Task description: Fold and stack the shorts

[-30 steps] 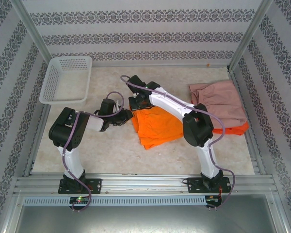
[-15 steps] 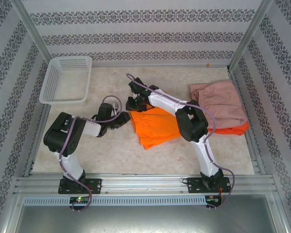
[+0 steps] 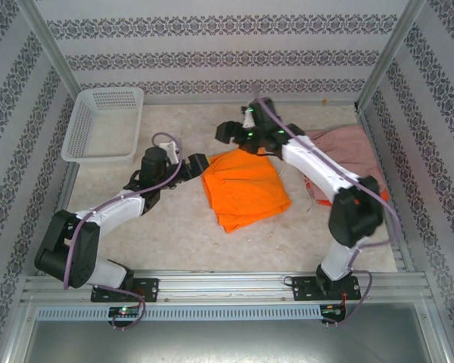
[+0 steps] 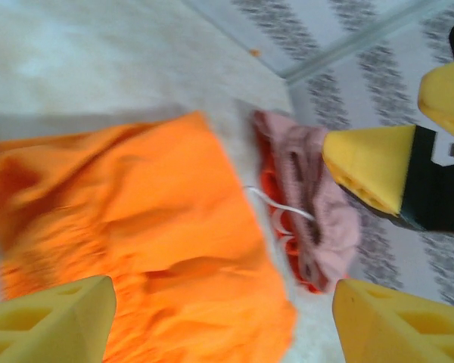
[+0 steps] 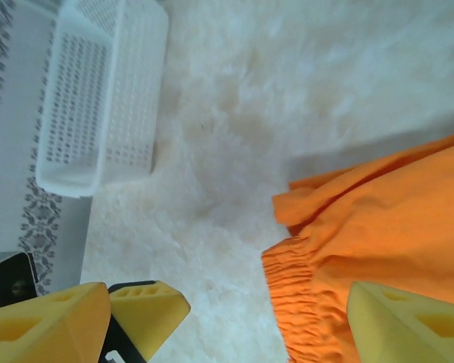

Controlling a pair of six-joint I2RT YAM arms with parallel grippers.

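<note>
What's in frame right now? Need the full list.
orange shorts: one, bright orange, middle of the table, gathered waist toward the left side
pink shorts: one, dusty pink, far right, partly under the right arm
red-orange shorts: one, red-orange, beneath the pink shorts, only an edge visible
drawstring: one, white, beside the pink shorts
basket: one, white plastic mesh, far left corner
table: one, off-white
left gripper: one, black with yellow fingers, open, at the orange shorts' left edge, holding nothing
right gripper: one, black with yellow fingers, open, above the orange shorts' far edge, holding nothing
</note>
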